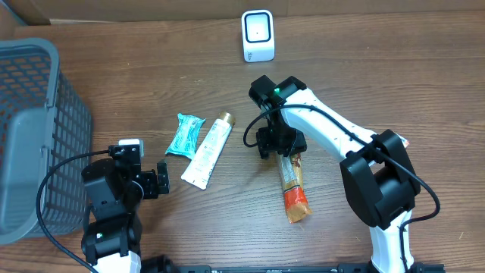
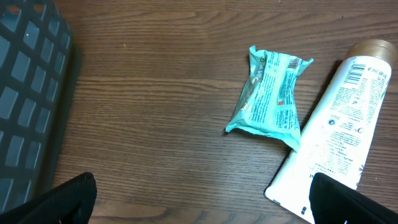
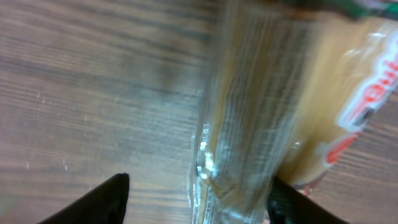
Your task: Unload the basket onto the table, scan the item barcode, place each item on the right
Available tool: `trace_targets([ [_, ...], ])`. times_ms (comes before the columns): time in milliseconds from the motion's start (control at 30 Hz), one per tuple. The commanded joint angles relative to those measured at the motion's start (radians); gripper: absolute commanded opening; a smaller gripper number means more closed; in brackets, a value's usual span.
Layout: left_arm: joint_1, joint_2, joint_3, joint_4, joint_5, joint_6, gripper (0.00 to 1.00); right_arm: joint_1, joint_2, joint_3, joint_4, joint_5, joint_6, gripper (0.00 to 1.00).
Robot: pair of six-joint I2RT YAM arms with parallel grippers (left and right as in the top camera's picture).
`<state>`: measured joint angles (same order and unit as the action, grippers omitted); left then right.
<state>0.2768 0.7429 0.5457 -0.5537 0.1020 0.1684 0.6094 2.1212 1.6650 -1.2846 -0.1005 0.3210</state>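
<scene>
right wrist: packet seemingly between jaws

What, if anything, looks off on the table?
Nothing stands out. The teal packet, white tube and orange packet are intact on the table. The scanner and basket stand upright. No spills.

overhead: top-down, my whole table
left wrist: low; teal packet, tube shared with overhead
right wrist: tight on orange packet
</scene>
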Motion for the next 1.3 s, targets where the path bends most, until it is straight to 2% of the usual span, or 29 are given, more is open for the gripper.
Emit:
trace_targets([
  [0, 0.005, 0.002, -0.003, 0.003, 0.014, 0.019, 1.0, -0.014, 0.015, 0.019, -0.007, -0.047, -0.053, 0.8],
  [133, 0.005, 0.002, -0.003, 0.003, 0.014, 0.019, 1.0, -0.069, 0.015, 0.019, -0.027, -0.024, -0.066, 0.85],
  [433, 0.005, 0.002, -0.003, 0.003, 0.014, 0.019, 1.0, -0.199, 0.014, 0.019, -0.06, -0.037, -0.106, 0.86],
  [633, 0.005, 0.002, -0.003, 0.003, 0.014, 0.019, 1.0, -0.286, 0.015, 0.006, -0.058, -0.17, -0.229, 0.86],
  [800, 0.005, 0.002, -0.003, 0.004, 0.014, 0.019, 1.0, -0.319, 0.015, -0.077, 0.01, -0.414, -0.384, 0.86],
  [933, 0.005, 0.002, -0.003, 0.003, 0.014, 0.019, 1.0, -0.309, 0.015, -0.177, 0.111, -0.452, -0.376, 0.83],
  [1033, 0.005, 0.002, -0.003, 0.004, 0.014, 0.019, 1.0, -0.298, 0.015, -0.253, 0.191, -0.452, -0.37, 0.74],
  [1133, 0.005, 0.002, -0.003, 0.004, 0.014, 0.019, 1.0, -0.296, 0.015, -0.308, 0.259, -0.452, -0.362, 0.48],
  [1267, 0.005, 0.002, -0.003, 0.004, 0.014, 0.019, 1.0, -0.303, 0.014, -0.315, 0.27, -0.452, -0.346, 0.17],
])
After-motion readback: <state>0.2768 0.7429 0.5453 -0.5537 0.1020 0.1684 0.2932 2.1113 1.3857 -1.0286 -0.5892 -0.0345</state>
